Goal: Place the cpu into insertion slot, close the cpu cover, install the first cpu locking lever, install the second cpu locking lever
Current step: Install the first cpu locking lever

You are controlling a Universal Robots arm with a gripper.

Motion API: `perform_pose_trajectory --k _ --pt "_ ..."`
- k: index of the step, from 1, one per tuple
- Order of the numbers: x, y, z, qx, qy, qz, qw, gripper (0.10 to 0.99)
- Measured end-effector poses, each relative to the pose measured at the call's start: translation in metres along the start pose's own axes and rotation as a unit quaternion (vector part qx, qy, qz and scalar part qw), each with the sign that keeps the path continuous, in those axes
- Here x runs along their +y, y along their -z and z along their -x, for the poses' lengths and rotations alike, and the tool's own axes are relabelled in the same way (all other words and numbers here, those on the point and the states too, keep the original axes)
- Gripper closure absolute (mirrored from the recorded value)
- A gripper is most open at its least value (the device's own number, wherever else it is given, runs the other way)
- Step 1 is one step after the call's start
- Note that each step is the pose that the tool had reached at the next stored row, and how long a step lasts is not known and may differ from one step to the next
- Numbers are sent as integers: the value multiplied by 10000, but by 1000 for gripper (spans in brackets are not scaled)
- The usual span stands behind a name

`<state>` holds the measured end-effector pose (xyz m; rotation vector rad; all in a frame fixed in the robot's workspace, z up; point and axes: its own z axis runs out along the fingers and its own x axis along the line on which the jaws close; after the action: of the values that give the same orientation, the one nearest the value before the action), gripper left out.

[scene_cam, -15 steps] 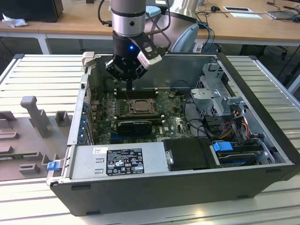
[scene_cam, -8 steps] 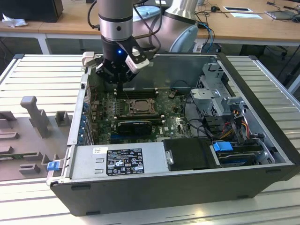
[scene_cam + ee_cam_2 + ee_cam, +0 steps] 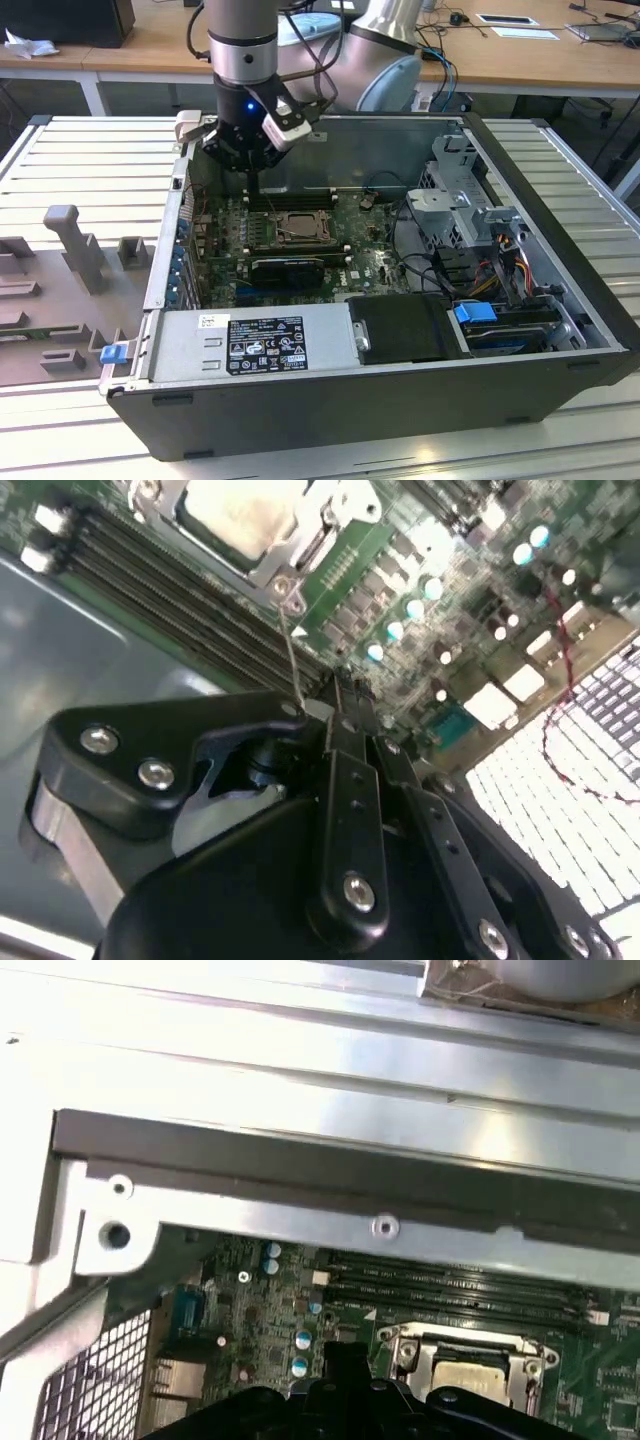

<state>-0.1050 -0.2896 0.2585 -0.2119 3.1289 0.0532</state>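
Observation:
The cpu (image 3: 240,515) lies pale and flat in the insertion slot (image 3: 268,238) on the green motherboard, also seen as the cpu (image 3: 470,1378). The grey metal cpu cover (image 3: 305,555) lies down around it, its frame (image 3: 420,1345) bordering the chip. A thin wire locking lever (image 3: 292,645) rises from the socket corner up to my fingertips. My gripper (image 3: 340,695) is shut, and its tip meets the lever's free end; whether it clamps the wire I cannot tell. In the exterior view my gripper (image 3: 252,188) hangs just behind the socket's far corner on that view's left. The gripper (image 3: 345,1355) sits beside the socket.
Long black memory slots (image 3: 170,590) run right beside the socket, between it and the case's rear wall (image 3: 300,1180). A power supply (image 3: 255,345) fills the near side, with a drive cage (image 3: 470,200) and cables (image 3: 500,260) on the exterior view's right. A grey fixture (image 3: 70,240) stands outside the case.

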Motion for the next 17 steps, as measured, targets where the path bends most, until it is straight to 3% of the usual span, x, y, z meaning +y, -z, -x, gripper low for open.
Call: perform_pose_trajectory --k 1,4,17 --pt "-9 -2 72 0 -6 0 10000 980" --pt "-24 -4 186 0 -13 0 10000 980" --pt "-31 -16 237 -1 -14 0 10000 980"
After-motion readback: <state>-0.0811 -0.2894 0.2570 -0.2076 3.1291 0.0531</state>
